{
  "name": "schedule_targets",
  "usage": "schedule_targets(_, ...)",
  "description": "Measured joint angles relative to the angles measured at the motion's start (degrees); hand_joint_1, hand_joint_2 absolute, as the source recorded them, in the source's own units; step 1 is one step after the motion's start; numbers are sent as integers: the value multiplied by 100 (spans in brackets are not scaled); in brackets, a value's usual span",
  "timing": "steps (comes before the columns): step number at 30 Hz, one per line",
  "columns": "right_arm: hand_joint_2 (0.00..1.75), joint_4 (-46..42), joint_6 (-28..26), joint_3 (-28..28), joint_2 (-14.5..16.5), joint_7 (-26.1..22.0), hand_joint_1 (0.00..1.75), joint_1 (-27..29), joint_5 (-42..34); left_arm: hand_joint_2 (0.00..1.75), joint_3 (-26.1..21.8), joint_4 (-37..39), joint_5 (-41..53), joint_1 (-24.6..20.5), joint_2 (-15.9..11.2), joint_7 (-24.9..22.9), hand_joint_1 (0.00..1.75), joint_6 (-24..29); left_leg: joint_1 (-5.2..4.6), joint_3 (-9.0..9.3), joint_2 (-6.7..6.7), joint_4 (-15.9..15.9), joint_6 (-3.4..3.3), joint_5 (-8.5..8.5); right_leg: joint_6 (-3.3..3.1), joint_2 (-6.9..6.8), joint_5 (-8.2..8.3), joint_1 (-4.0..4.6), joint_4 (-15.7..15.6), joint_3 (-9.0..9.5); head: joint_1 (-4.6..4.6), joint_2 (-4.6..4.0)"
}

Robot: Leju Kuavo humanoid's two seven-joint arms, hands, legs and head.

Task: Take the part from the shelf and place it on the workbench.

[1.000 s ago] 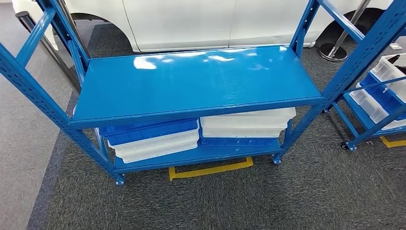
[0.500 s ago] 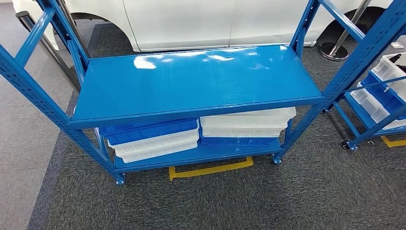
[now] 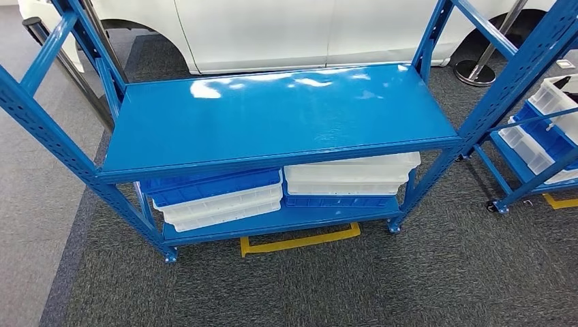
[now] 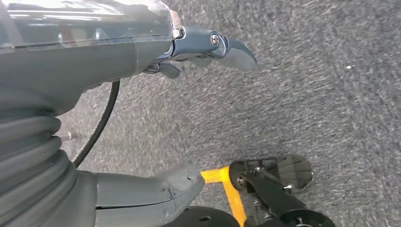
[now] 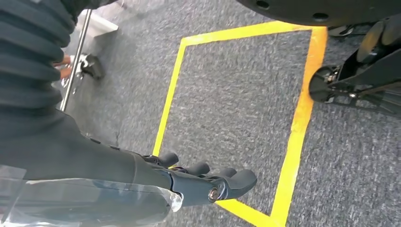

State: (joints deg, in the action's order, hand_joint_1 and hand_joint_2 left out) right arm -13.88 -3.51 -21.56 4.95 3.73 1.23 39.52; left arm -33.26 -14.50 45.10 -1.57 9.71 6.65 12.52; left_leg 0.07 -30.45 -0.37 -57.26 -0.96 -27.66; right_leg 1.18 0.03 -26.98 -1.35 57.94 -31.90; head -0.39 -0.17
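Nothing has moved but a slight camera shift: the blue steel shelf rack (image 3: 272,122) stands with its long top board bare, edge to edge. White and blue plastic trays (image 3: 218,197) sit stacked below; I cannot tell where the part is. Left hand (image 4: 198,52) and right hand (image 5: 198,182) hang over grey carpet, fingers loose, holding nothing.

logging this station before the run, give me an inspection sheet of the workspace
surface: blue rack, top shelf bare and glossy
job's things: no part seen
clutter: blue and white bins stacked on the lower shelf; more bins on a second rack
hands: left hand and right hand hang over carpet, fingers apart, holding nothing
cables: black cable by the left wrist
surroundings: grey carpet, yellow floor tape, white car
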Motion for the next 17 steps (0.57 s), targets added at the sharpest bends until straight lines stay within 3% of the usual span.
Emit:
schedule_targets(3, 175, -102, 42, 266, -59, -49, 0, 88, -533, 175, 432, -92, -610, 137, -118, -86, 0, -165, 0, 1, 0, 0, 0, 0, -1, 0, -1, 0, 2, 0, 1, 0)
schedule_targets(7, 0, -197, 85, 516, -117, -89, 0, 165, -1012, 0, 824, -177, -1163, 258, -227, -166, 0, -313, 0, 1, 0, 0, 0, 0, -1, 0, -1, -1, 1, 0, 0, 0)
schedule_targets(17, 0, -428, 185, 1106, -240, -193, 0, 356, -2145, 0, 1757, -397, -2457, 542, -479, -353, 0, -668, 0, 1, 0, 0, 3, -2, -6, 0, -5, 0, 2, -1, 0, 0)
